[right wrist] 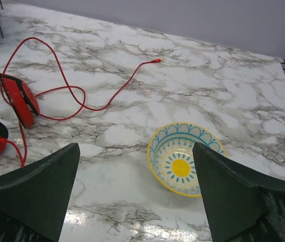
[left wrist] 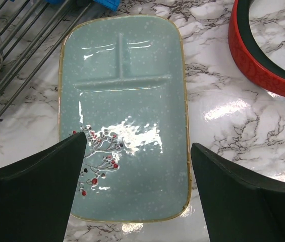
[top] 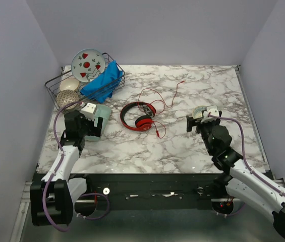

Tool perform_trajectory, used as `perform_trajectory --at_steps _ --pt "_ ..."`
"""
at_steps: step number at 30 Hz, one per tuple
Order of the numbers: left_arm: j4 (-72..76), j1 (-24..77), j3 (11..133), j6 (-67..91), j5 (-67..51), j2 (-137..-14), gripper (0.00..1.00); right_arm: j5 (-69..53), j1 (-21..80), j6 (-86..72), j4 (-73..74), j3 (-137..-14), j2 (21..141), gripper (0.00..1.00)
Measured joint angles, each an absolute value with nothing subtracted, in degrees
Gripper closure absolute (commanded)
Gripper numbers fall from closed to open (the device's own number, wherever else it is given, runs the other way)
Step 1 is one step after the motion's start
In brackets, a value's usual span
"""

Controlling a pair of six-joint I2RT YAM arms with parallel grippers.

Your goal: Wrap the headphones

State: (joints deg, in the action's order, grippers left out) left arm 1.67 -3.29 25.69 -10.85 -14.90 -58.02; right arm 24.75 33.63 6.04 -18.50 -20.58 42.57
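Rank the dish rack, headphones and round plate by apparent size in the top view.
1. The dish rack, clearly largest.
2. The headphones and the round plate look about alike. The plate is tilted, so no ranking between them.

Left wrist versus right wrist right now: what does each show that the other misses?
Only the left wrist shows the teal divided plate. Only the right wrist shows the yellow and blue bowl and the cable plug lying loose. Both catch the marble table, the wire rack and the headphones: headband on the left wrist, ear cups on the right.
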Motion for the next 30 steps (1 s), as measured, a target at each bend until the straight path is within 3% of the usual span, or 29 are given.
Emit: perform_trajectory --at_steps 8,13,19,28,30 --pt "-4.1 -3.4 30.6 -14.1 -19.6 -58.3 0.04 17.0 33.6 6.1 -17.0 -23.7 42.2 0.0" --pt "-12.7 1.0 45.1 -16.9 -23.9 -65.4 0.12 13.9 33.6 7.2 -13.4 -34.2 49.7 0.0" --pt "-18.2 13.5 60.7 -15.6 -18.9 -80.9 0.19 12.5 33.6 9.1 -9.9 -44.1 58.9 0.0" --pt "-23.9 19.6 73.5 -12.4 -5.5 -102.9 0.24 11.0 33.6 10.5 -6.8 -43.9 60.7 0.0" --pt "-24.3 20.0 74.4 -12.3 -4.2 -105.2 0.29 11.0 33.6 10.8 -6.7 -43.4 60.6 0.0"
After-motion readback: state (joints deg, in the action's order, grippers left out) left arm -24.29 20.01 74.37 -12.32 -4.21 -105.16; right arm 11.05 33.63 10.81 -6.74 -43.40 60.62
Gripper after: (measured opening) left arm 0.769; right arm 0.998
